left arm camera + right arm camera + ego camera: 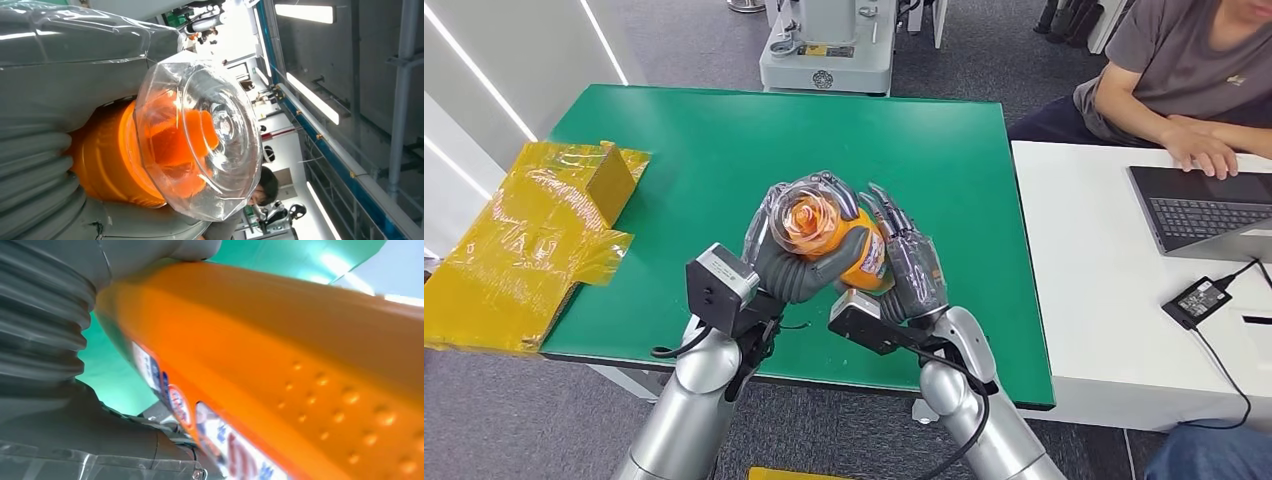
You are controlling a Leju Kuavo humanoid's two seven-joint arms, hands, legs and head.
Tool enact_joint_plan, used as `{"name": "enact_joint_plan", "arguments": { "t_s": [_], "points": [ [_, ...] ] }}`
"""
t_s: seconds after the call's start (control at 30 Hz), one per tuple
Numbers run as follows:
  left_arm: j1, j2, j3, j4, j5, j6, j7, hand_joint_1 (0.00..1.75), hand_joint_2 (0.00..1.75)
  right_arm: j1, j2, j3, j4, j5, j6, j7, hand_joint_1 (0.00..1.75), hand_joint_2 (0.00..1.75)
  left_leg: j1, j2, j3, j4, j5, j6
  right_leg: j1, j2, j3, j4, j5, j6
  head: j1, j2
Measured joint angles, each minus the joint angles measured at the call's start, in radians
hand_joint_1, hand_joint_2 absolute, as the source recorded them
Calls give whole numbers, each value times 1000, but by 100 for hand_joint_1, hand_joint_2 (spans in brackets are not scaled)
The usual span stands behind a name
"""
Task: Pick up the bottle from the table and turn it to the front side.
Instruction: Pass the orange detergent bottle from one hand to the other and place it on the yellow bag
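An orange bottle [849, 248] with a clear faceted cap [807, 217] is held up above the green table [724, 140], cap end toward the camera. My left hand [789, 262] grips it near the cap, seen close as the clear cap [205, 135] over the orange bottle neck [107, 160] in the left wrist view. My right hand [914, 262] holds the bottle's body from the other side. The right wrist view has the orange bottle side [280, 350] with a printed label [180, 400] against that right hand [45, 340].
Yellow crumpled packaging [534, 240] lies at the table's left edge. A white desk [1104, 300] to the right carries a laptop [1199, 205] and a power adapter [1197, 299]; a seated person [1174, 70] rests a hand by the laptop. A grey machine base [824, 60] stands behind the table.
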State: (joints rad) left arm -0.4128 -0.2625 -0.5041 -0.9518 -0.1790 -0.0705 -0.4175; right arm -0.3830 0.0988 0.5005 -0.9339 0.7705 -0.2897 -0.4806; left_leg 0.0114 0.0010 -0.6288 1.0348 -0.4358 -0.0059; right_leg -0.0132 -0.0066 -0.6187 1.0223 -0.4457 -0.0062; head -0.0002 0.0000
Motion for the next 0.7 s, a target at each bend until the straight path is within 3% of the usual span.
{"name": "enact_joint_plan", "arguments": {
  "t_s": [0.33, 0.7],
  "points": [
    [0, 0, 6, 0, 8, 6, -1, 175, 175, 42, 0, -5, -56, -75, -47, -5, 0, 175, 0, 0, 0, 0, 0, 0, 0, 0, 0, 0, 0, 0, 0, 0],
    [11, 9, 9, 0, 28, 27, -1, 175, 175, 139, -1, 23, -267, -221, -102, -46, 0, 175, 0, 0, 0, 0, 0, 0, 0, 0, 0, 0, 0, 0, 0, 0]
  ]
}}
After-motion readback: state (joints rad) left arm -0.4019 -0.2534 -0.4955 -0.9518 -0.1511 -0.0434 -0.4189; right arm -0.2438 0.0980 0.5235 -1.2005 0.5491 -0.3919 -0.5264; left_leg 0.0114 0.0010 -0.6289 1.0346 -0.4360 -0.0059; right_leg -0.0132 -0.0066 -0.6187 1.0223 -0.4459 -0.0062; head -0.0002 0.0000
